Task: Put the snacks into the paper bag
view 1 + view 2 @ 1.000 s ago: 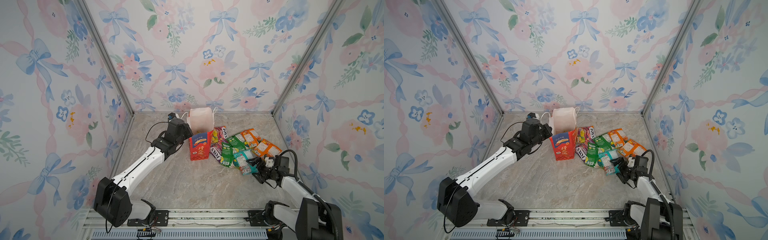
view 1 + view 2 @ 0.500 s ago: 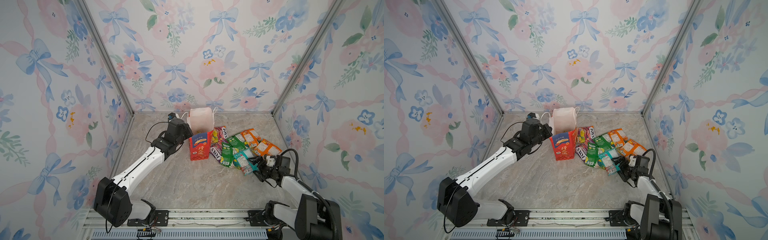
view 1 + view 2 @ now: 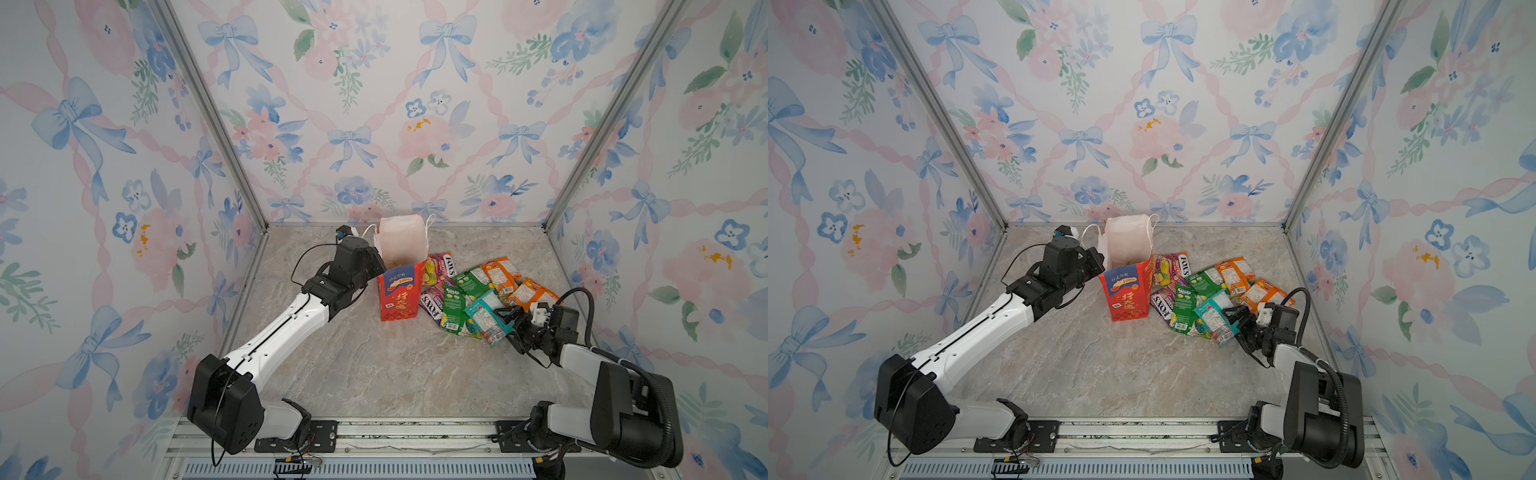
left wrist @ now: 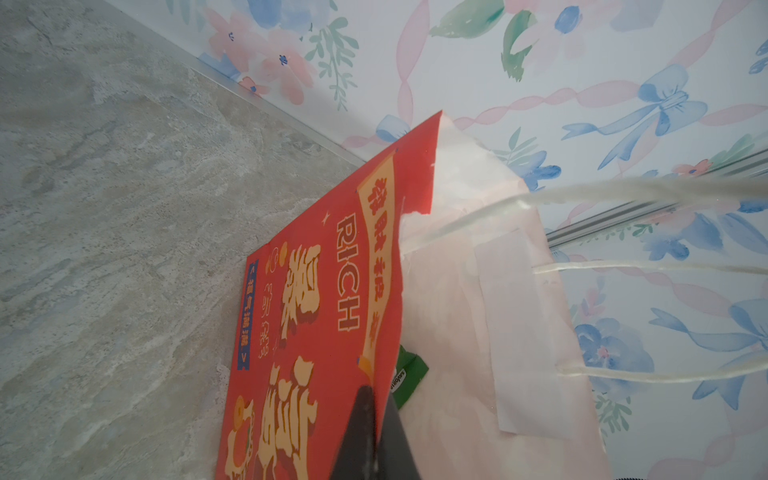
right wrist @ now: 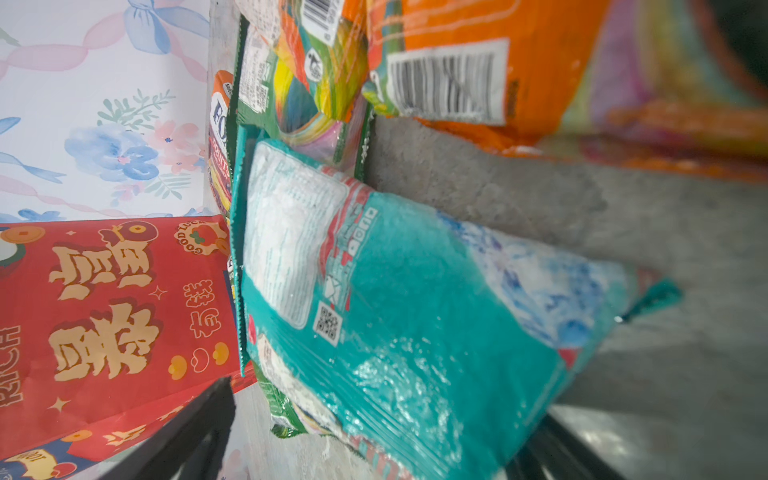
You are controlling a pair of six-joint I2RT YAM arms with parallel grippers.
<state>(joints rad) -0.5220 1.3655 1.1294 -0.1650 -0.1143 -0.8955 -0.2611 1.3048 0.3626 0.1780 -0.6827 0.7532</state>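
Note:
The red paper bag (image 3: 399, 291) (image 3: 1125, 291) stands upright, mouth open, white inside. My left gripper (image 3: 376, 266) (image 4: 376, 392) is shut on the bag's left rim, pinching the red wall (image 4: 316, 316). A green packet (image 4: 409, 374) shows inside the bag. The other snacks lie heaped right of the bag: FOX'S packets (image 3: 430, 305), green (image 3: 453, 305), orange (image 3: 498, 276) and a teal packet (image 3: 484, 316) (image 5: 415, 311) on top at the front. My right gripper (image 3: 509, 322) (image 5: 374, 436) is open, its fingers either side of the teal packet's near end.
The heap lies on a marble-patterned floor (image 3: 395, 365) enclosed by floral walls. The right wall (image 3: 623, 291) is close behind my right arm. The bag's white cord handles (image 4: 623, 266) hang toward the back wall.
My right gripper has slid a little further toward the heap, so its fingers now straddle the teal packet. The left arm and the bag have not moved.

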